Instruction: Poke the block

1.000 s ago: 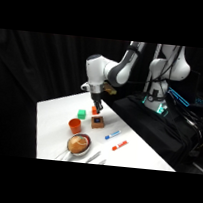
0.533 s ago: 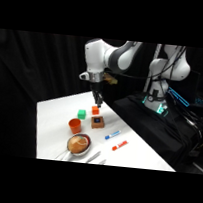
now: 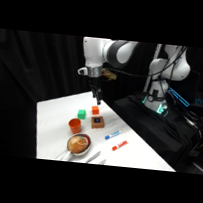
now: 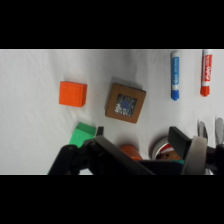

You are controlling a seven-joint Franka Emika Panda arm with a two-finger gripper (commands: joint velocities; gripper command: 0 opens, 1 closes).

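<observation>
Above the table (image 3: 53, 115), well clear of everything on it, hangs the claw (image 3: 96, 95), its tip pointing down over the far part of the cluster. Its fingers are wide open: from the side they read as one dark stub, but in the wrist view they show spread apart along the bottom edge.

Below it sits the block (image 3: 98, 122), brown with a dark blue square on top, resting flat on the table. In the wrist view the block (image 4: 125, 102) lies near the middle, with the orange cube (image 4: 73, 93) at its 9 o'clock, apart from it, and the green cube (image 4: 83, 134) at about 8 o'clock. A blue marker (image 4: 174, 75) and a red marker (image 4: 206, 73) lie toward 2 o'clock. From the side, an orange cup (image 3: 75, 125) and a bowl (image 3: 79, 144) stand nearer the camera.

By the look of it, the claw is not on the block at this moment. A poke would call for lining up over the blue mark and descending straight, keeping off the orange cube.
</observation>
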